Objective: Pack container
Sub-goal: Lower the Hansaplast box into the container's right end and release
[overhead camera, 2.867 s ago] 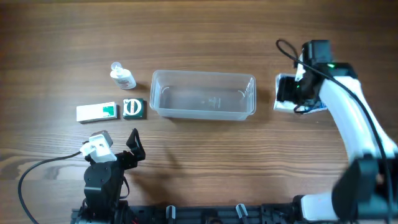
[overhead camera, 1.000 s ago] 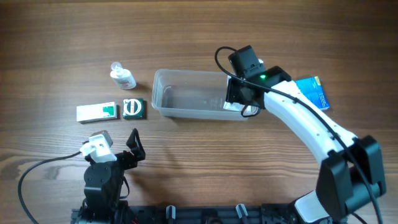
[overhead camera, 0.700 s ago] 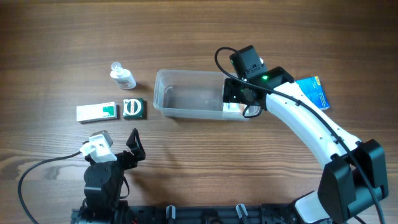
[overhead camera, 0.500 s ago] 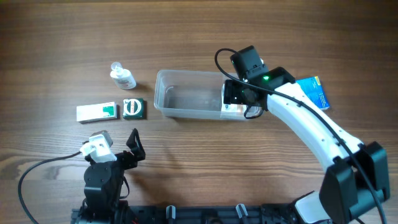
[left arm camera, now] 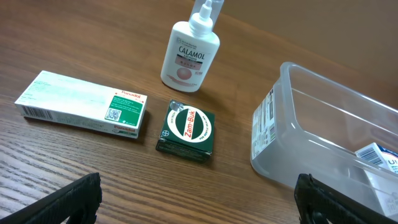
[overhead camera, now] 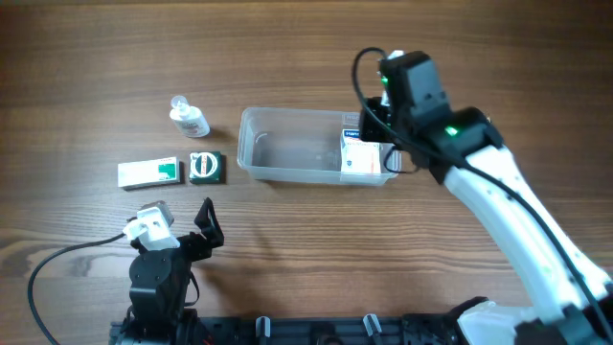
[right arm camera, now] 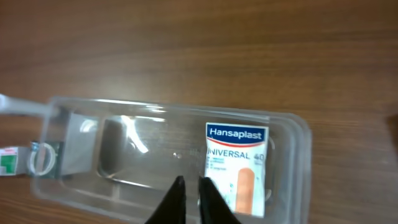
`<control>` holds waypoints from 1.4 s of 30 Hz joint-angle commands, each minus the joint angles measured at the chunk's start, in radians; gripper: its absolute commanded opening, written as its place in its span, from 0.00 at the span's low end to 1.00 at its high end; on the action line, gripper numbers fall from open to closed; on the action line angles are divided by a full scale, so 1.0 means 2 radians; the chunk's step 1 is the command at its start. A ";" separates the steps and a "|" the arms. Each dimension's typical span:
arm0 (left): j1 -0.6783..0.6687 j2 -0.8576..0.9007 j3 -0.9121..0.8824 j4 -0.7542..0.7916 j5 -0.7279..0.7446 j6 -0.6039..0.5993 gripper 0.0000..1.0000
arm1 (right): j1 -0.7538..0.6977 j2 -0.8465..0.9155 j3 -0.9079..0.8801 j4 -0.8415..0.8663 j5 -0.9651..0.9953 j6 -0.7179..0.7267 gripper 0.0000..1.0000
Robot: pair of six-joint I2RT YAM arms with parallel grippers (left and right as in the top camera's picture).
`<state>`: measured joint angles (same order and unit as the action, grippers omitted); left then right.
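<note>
The container [overhead camera: 287, 113] is a clear plastic tub in the middle of the table, also seen in the left wrist view [left arm camera: 311, 146] and the right wrist view [right arm camera: 174, 107]. A white Hansaplast plaster box [overhead camera: 358, 153] [right arm camera: 235, 165] lies flat inside its right end. My right gripper [overhead camera: 375, 134] [right arm camera: 189, 182] hovers above that end, shut with nothing between its fingers, over the back edge of the box. My left gripper [overhead camera: 204, 222] [left arm camera: 196, 211] rests near the front left edge, wide open and holding nothing.
Left of the container stand a Calamol bottle [overhead camera: 189, 118] [left arm camera: 191, 53], a dark green Zam-Buk box [overhead camera: 206, 167] [left arm camera: 186, 129] and a long white-and-green box [overhead camera: 149, 172] [left arm camera: 81, 104]. My right arm reaches in from the front right.
My right gripper has let go of the plaster box inside the container, lifted away and shut. The left arm has not moved.
</note>
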<state>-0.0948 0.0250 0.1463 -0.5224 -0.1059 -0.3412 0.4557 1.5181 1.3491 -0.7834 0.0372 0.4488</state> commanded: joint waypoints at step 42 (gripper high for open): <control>0.004 -0.005 -0.001 0.002 0.004 0.010 1.00 | 0.001 0.112 0.000 -0.002 -0.020 -0.025 0.04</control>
<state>-0.0948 0.0250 0.1463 -0.5224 -0.1059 -0.3412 0.4557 1.7859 1.3357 -0.7979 0.0006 0.3878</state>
